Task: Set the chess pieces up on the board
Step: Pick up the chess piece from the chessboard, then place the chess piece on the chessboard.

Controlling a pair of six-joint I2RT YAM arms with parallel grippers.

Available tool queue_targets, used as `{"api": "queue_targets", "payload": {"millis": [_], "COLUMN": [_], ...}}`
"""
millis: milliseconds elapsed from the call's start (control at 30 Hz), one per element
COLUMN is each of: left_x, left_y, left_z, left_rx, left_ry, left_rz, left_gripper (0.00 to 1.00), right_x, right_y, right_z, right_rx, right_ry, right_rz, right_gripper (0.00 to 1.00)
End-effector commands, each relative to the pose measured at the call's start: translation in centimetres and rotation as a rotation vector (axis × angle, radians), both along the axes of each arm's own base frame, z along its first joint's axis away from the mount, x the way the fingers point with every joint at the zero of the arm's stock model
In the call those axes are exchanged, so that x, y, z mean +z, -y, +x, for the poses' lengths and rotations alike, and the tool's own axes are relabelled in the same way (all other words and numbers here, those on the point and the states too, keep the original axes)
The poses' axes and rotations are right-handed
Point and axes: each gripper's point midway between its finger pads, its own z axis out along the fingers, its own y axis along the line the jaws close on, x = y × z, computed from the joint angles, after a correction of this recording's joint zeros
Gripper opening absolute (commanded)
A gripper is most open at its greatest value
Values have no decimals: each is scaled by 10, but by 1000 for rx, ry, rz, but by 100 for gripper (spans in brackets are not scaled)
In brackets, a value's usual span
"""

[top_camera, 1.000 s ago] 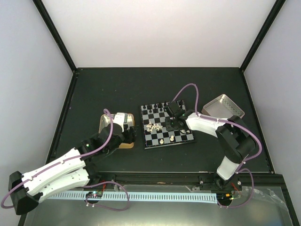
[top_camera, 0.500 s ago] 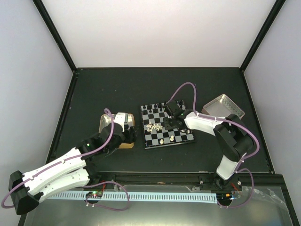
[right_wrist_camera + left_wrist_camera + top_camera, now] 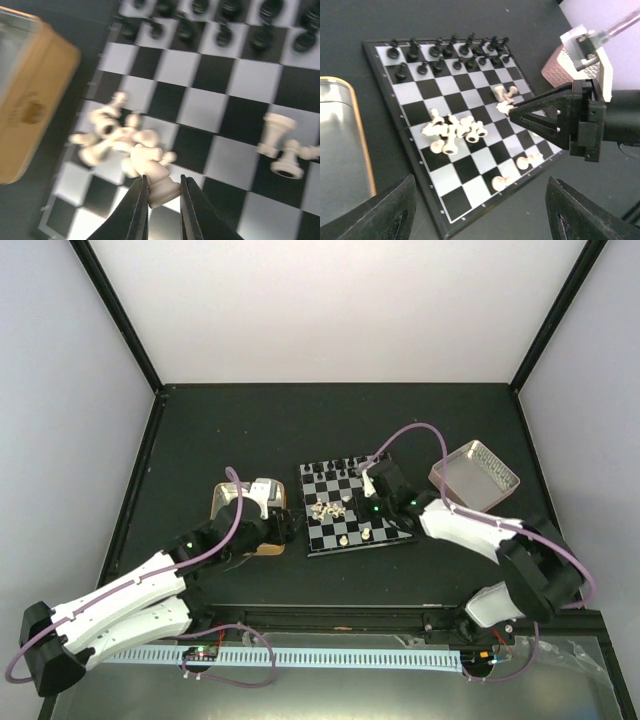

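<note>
Dark and flat, the table [image 3: 250, 430] sat between plain white walls, with the board [image 3: 390, 532] in the middle of it. Black pieces [image 3: 445, 52] stood in 2 neat rows at the far side. A heap of cream pieces [image 3: 452, 132] lay tipped over on the middle squares.

The right pincer [image 3: 162, 192] was clamped on 1 cream piece [image 3: 157, 180] just beside that heap. The piece looked tilted in the grip, not straight up. The left pincer [image 3: 480, 220] hung by the gold tin [image 3: 232, 502] with its fingers far apart and nothing in them.

The job at hand seemed to be carrying this piece to its square. A good way would be to stay clear of the heap first, so the other pieces do not roll. Then it should go to a free square on the near side. The bottom must sit flat in the middle of the square before the fingers let go. Since it was tilted, it could fall over, so a slow, low drop would be best.

1 second earlier, the right pincer's fingers were wider apart and its hand was low down at the board. Now they had squeezed shut, and the hand had risen a little above the board. The left arm had hardly moved.
</note>
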Motion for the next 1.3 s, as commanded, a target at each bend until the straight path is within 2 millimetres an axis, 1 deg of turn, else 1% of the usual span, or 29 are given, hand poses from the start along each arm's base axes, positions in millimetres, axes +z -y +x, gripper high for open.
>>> {"api": "queue_targets", "payload": {"millis": [0,67,200,300,433,533,700,733,800,933,1033,1167,1267], "left_x": [29,37,48,56,64,62,61,61,59,67,67,61,56], "left_y": [31,39,46,55,66,69,75,76,76,77,77,80,80], "left_z": [-7,-9,-9,-13,-14,-12,-11,-11,-10,-10,-9,-12,-14], "left_rx": [-133,-181,-231,-293,-344,-348,-374,-376,-374,-374,-374,-392,-399], "left_ry": [-28,-45,-64,-73,-74,-88,-95,-97,-110,-102,-100,-129,-150], "left_rz": [-166,-207,-284,-338,-383,-377,-378,-375,-369,-378,-381,-377,-369], "left_gripper": [73,74,74,74,70,62,44,41,40,35,25,8,2], "right_x": [60,76,105,119,127,132,140,140,139,139,139,139,140], "right_y": [-42,-48,-55,-56,-59,-59,-56,-56,-56,-56,-56,-55,-55], "right_z": [-21,-33,-54,-67,-81,-88,-94,-96,-98,-101,-101,-100,-99], "right_rx": [207,257,339,393,460,487,502,507,517,532,533,523,511], "right_ry": [110,130,171,178,171,170,179,179,176,169,169,176,179], "right_rz": [307,399,542,609,656,683,705,707,709,716,717,716,716], "right_gripper": [12,12,12,12,12,12,12,12,12,12,12,13,15]}}
